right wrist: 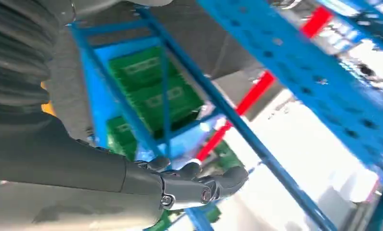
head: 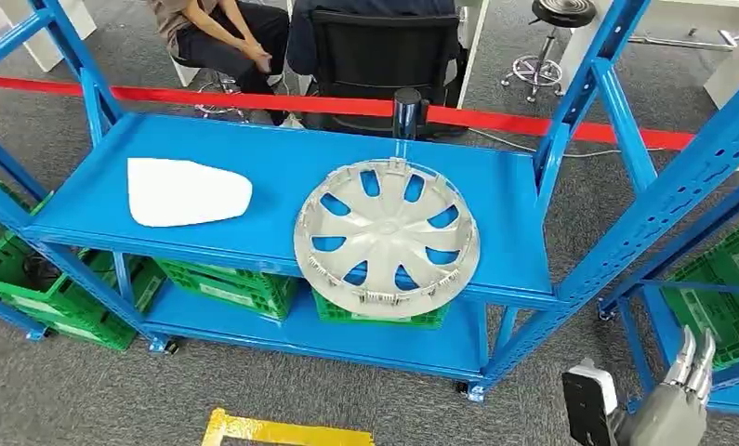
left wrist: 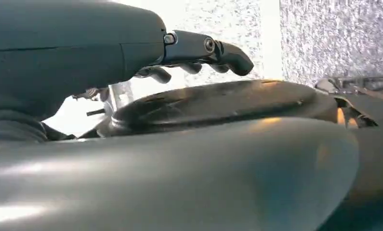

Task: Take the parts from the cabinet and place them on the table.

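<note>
Blue steel cabinet (head: 254, 139) fills the head view, two shelf levels, standing on grey carpet (head: 68, 400). A second blue rack (head: 709, 158) stands just beside it on the right.

Top shelf holds both parts. Silver hubcap (head: 387, 237), face down, sits at the right front; its near rim overhangs the shelf's front edge. White flat panel (head: 185, 191) lies flat on the left half, well apart from the hubcap. A dark cylinder (head: 407, 114) stands upright at the back edge behind the hubcap.

Containers: green plastic crates (head: 226, 283) sit on the lower shelf under both parts, plus one more (head: 49, 288) at the left end. Contents can't be made out, the top shelf hides them. The right rack also carries a green crate (head: 732, 297); inside unreadable too.

Red barrier belt (head: 254, 98) runs above the floor behind the cabinet. Beyond it are a seated person (head: 221, 37), a black office chair (head: 384, 51) and a stool (head: 551, 37). Yellow marking (head: 282, 429) on the floor in front.

Right hand (head: 681, 390) is low at the right, clear of the cabinet, fingers extended and apart, holding nothing. Left hand (left wrist: 131, 53) hangs by the robot's body, fingers loosely curved and spread, nothing in them.
</note>
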{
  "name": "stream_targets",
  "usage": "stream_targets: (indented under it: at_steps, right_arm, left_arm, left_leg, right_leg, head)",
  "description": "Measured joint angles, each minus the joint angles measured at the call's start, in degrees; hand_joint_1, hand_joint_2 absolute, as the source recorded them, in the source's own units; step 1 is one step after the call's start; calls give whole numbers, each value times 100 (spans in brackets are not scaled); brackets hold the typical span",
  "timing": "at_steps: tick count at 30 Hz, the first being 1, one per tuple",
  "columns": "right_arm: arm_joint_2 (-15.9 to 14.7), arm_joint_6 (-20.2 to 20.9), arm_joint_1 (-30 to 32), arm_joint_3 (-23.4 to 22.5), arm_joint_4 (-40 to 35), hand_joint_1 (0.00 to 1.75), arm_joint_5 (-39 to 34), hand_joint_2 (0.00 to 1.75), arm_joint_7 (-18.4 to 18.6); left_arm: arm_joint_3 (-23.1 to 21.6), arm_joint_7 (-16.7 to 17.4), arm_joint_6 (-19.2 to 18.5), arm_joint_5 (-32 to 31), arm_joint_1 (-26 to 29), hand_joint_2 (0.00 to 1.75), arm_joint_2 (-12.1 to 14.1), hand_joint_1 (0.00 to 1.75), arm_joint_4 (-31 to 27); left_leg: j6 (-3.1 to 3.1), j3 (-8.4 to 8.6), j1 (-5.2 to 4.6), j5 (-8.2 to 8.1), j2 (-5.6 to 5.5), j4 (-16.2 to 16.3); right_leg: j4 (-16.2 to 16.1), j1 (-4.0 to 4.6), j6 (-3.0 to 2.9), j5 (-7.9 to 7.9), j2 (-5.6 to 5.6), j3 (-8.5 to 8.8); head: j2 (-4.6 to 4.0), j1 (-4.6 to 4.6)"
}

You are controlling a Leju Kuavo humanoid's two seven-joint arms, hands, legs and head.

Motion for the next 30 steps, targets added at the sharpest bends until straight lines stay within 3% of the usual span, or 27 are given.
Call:
stream_targets:
  at_steps: [4, 6, 9, 13, 15, 21, 27, 30]
  right_arm:
    - [-89, 0, 18, 238, -279, 0, 277, 175, 165]
    - [-263, 0, -40, 462, -402, 0, 771, 175, 720]
    - [-653, 9, -335, 1031, -500, 0, 759, 175, 1767]
    - [-1141, 208, -684, 1740, -531, 0, 312, 175, 2241]
    - [-1358, 532, -849, 2070, -599, 0, -216, 175, 2378]
    - [-2040, 2060, -1323, 2744, -958, 0, -2741, 175, 2801]
    - [-2885, 3438, -1880, 3018, -1544, 0, -3210, 175, 3975]
    - [-3206, 3661, -2161, 3062, -1800, 0, -3488, 175, 4094]
  left_arm:
    - [0, 26, -4, -22, 0, 0, 2, 0, 2]
    - [-2, 50, -44, -57, -1, 0, 13, 0, 2]
    - [-9, 28, -107, -79, -10, 0, 33, 0, 2]
    - [-15, -22, -188, -111, -12, 0, 70, 0, 7]
    - [-20, -46, -243, -118, -13, 0, 92, 0, 7]
    - [-59, -199, -468, -168, -15, 0, 192, 0, 15]
    - [-127, -352, -548, -197, -14, 0, 243, 0, 26]
    - [-144, -376, -564, -214, -14, 0, 249, 0, 31]
  left_leg:
    - [0, -5, 0, 0, 0, 0]
    - [1, -16, 0, -1, -1, -1]
    - [1, -11, -1, -1, 1, -1]
    - [2, -9, -1, 1, 1, 0]
    - [2, -6, -1, 1, 1, 0]
    - [1, -8, -1, 2, 0, 0]
    - [1, -10, -6, 2, 1, 2]
    - [1, -9, -7, 2, 1, 3]
  right_leg:
    - [-1, 0, 0, 0, 0, -1]
    - [-1, -1, 0, 0, 0, 1]
    - [-3, -1, 2, 1, 3, 1]
    - [-3, -2, 6, 5, 0, 2]
    - [-3, -1, 5, 5, 1, 1]
    - [-2, -1, 6, 5, 0, -6]
    - [-5, -5, 6, 5, 1, -6]
    - [-6, -7, 7, 6, 1, -6]
  head:
    - [0, -2]
    - [0, -4]
    - [0, -9]
    - [0, -4]
    - [0, -9]
    - [0, -11]
    - [0, -4]
    - [0, -4]
